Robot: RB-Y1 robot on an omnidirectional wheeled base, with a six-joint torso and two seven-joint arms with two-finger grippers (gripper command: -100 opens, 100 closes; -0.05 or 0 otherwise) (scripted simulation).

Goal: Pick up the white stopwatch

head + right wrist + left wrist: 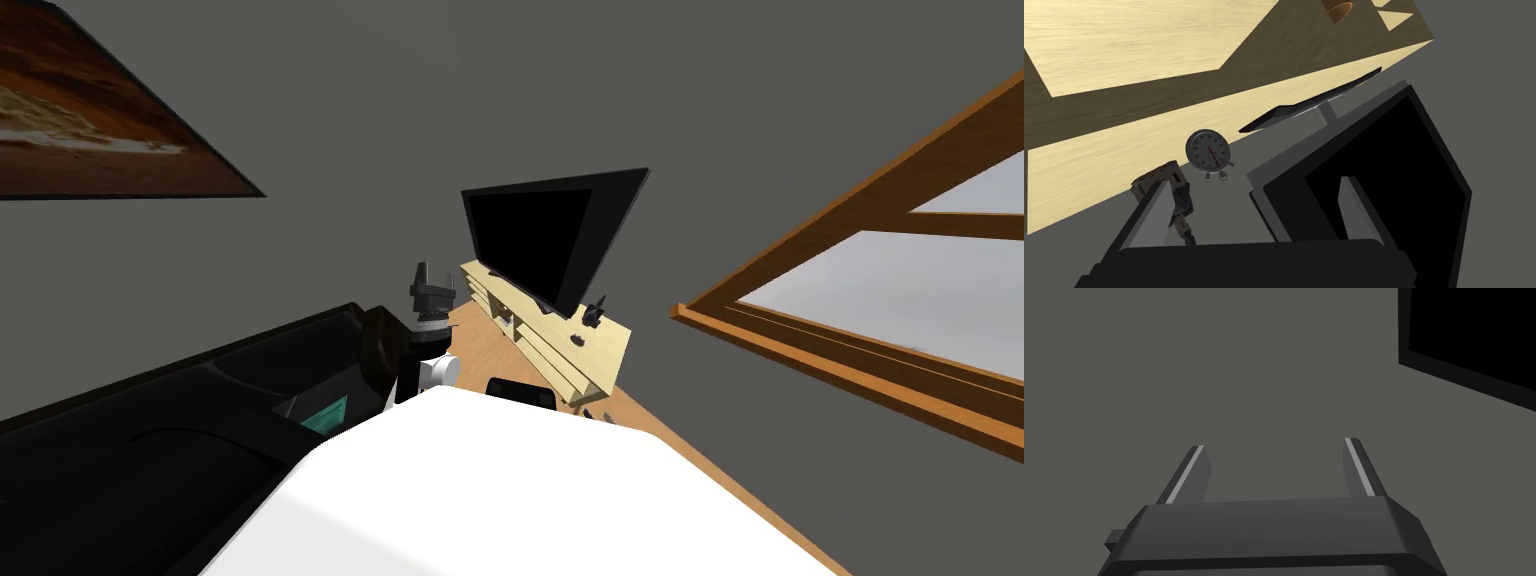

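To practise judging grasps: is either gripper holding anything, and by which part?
Nothing is held. The left gripper and right gripper are open and empty; the stopwatch lies untouched beyond the right one.

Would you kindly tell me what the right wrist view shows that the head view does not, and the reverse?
The right wrist view adds a closer view of the round stopwatch at the cabinet top's edge and the brownish object beside it, and the open right gripper. The head view adds the wall picture, the window, the black sofa and the left gripper. Both show the black TV and the light wood cabinet.
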